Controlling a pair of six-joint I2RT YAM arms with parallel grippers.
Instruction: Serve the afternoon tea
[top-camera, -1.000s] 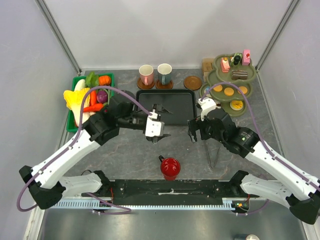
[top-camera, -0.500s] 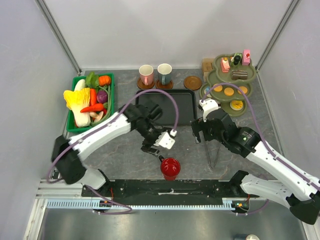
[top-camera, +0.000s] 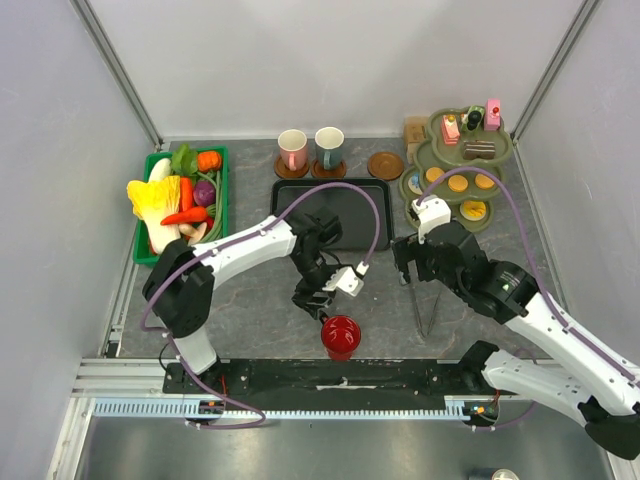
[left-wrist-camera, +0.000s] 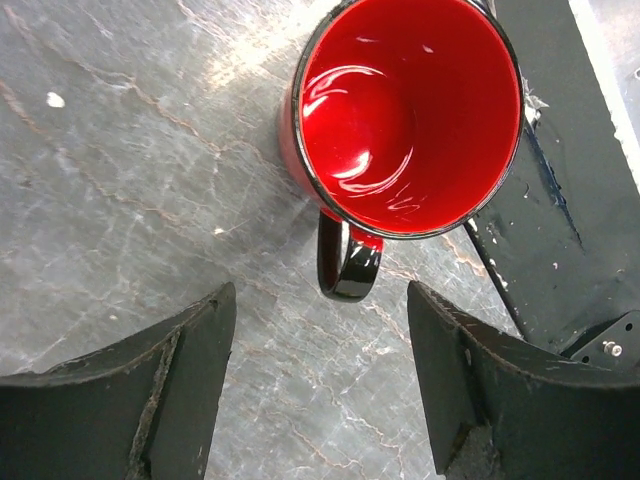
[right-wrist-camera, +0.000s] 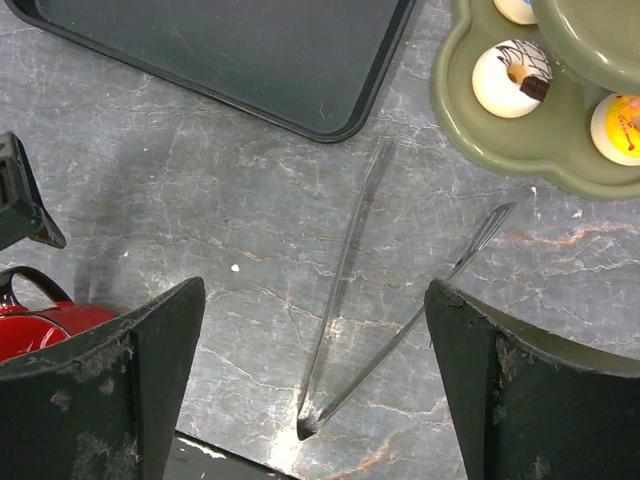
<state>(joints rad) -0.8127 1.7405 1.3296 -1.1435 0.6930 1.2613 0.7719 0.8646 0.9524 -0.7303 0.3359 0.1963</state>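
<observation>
The left gripper has its fingers spread wide and holds nothing; the handle of the red mug points into the gap between them, just ahead of the tips and apart from both. The mug stands upright on the grey table, close to its near edge.

The right gripper is likewise spread and empty, hanging above the metal tongs, which lie flat with their arms parted; beyond them sit the corner of the black tray and the green tiered stand – small round cakes rest in its lowest tier.

At the far side the pink mug and the blue-grey mug stand side by side on coasters.
</observation>
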